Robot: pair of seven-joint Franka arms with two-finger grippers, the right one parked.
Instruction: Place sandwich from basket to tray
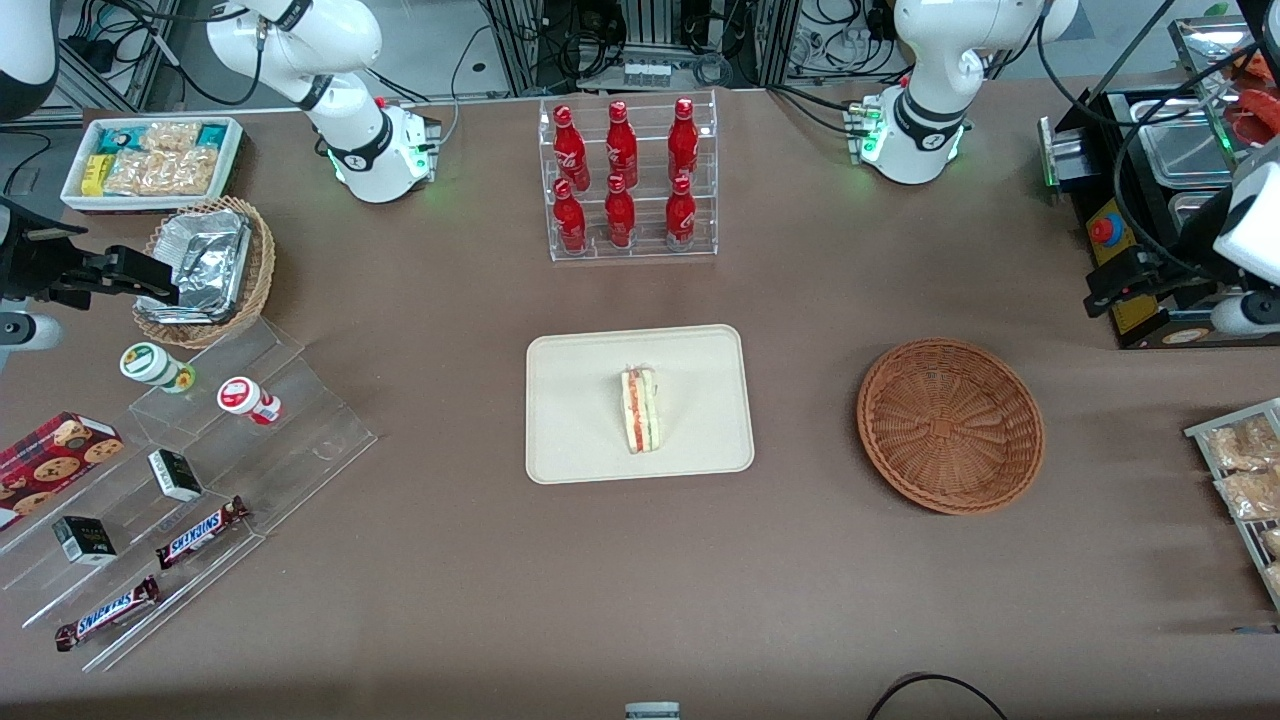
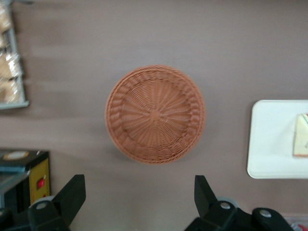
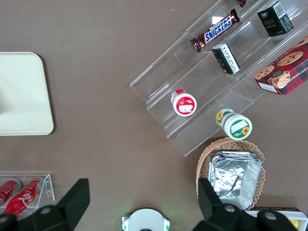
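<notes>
The sandwich (image 1: 640, 408) lies on the cream tray (image 1: 560, 440) in the middle of the table, a small bread wedge with red and green layers. The reddish-brown wicker basket (image 1: 950, 425) sits beside the tray toward the working arm's end, with nothing in it. My left gripper (image 1: 1100, 290) is open and holds nothing. It hangs above the table, farther from the front camera than the basket and apart from it. The left wrist view shows the gripper (image 2: 139, 185), the basket (image 2: 155, 114), the tray's edge (image 2: 269, 144) and part of the sandwich (image 2: 302, 139).
A clear rack of red bottles (image 1: 625, 180) stands farther back than the tray. Acrylic steps with snacks (image 1: 200, 480), a tan basket of foil containers (image 1: 205, 270) and a white snack bin (image 1: 150, 160) lie toward the parked arm's end. A black box with a red button (image 1: 1110, 235) and snack packets (image 1: 1240, 470) flank the basket.
</notes>
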